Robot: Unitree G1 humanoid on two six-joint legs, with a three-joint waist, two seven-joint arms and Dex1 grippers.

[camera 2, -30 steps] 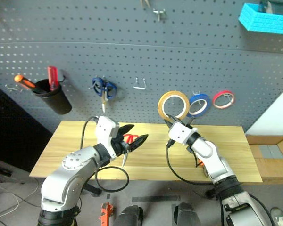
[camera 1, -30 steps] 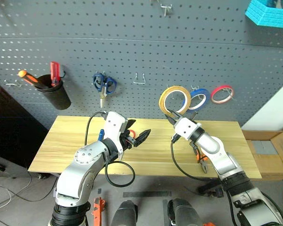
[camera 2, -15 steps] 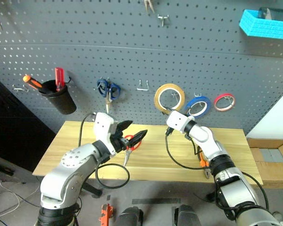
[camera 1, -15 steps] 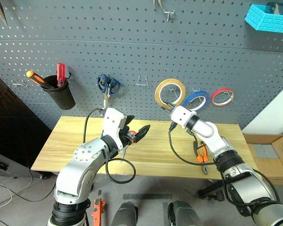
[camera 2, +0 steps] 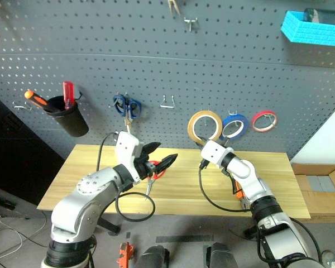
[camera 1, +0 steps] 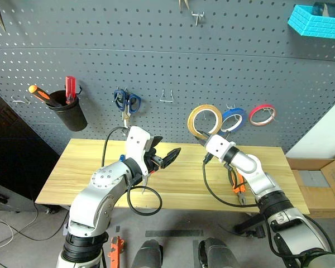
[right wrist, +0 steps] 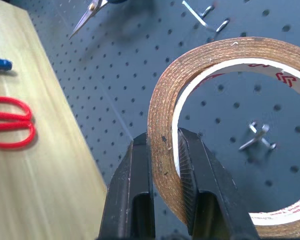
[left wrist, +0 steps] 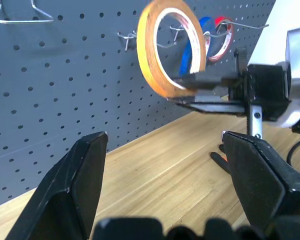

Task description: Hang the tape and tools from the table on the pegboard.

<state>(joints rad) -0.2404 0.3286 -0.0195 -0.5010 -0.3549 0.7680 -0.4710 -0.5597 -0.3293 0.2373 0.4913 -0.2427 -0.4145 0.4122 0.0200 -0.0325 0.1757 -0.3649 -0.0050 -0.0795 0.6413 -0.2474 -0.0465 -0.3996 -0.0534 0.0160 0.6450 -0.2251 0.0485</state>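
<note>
The right gripper (camera 1: 201,135) is clamped on the lower rim of the tape (camera 1: 206,121), its two black fingers (right wrist: 135,195) pinching the band from inside and outside, and it holds the yellow-tan ring upright in front of the pegboard (camera 1: 156,67), just beside the blue roll (camera 1: 234,118) that hangs on a hook, with the red-pink roll (camera 1: 262,113) further along to the right. In the right wrist view a bare double hook (right wrist: 257,136) shows through the hole of the ring (whether the tape touches any hook cannot be told). The left gripper (camera 1: 163,157) hovers over the table (camera 1: 78,167) with its fingers spread wide apart and nothing between them; in its wrist view the fingers (left wrist: 72,185) frame the tape and the right gripper beyond. On the tabletop, the red-handled scissors (camera 2: 155,170) lie just under the left gripper, the blue-handled screwdriver (right wrist: 0,63) lies beside them toward the left end of the table, and the orange-and-black pliers (camera 1: 238,184) lie near the right front edge, partly behind the right arm. On the board, blue-handled scissors (camera 1: 125,103) hang from a hook, and a black cup (camera 1: 67,114) holds an orange screwdriver (camera 1: 40,94) and a red one (camera 1: 70,88).
</note>
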